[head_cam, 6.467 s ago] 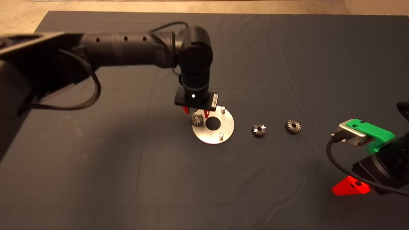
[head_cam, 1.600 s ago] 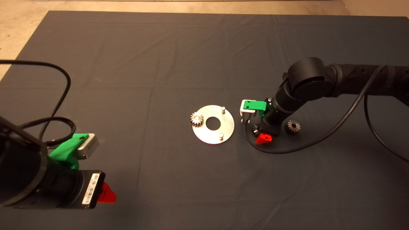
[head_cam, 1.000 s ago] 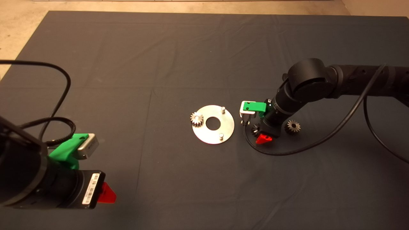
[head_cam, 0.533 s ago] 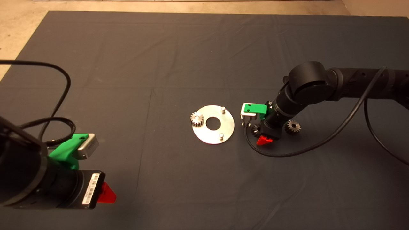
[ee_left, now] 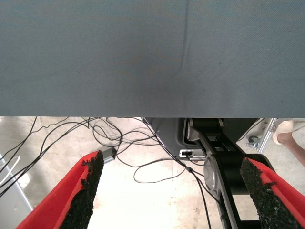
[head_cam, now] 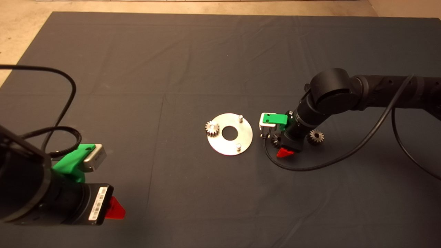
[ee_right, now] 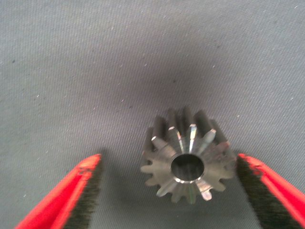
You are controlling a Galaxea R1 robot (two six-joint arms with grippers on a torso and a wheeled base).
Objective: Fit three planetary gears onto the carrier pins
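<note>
Right wrist view: pincer astride a gear

Right pincer (ee_right: 169, 191) spread wide, pads flanking one planetary gear (ee_right: 188, 157) lying on the mat (head_cam: 193, 62). Another gear (head_cam: 315, 136) just beside. Third gear (head_cam: 212, 128) seated on the disc (head_cam: 230, 143), two carrier pins (head_cam: 240, 119) bare. Left pincer (ee_left: 174, 191) parked lower left, apart.

Head camera looks down on the mat (head_cam: 193, 62); right wrist camera hovers close (sharing one gear (ee_right: 187, 161)).
</note>
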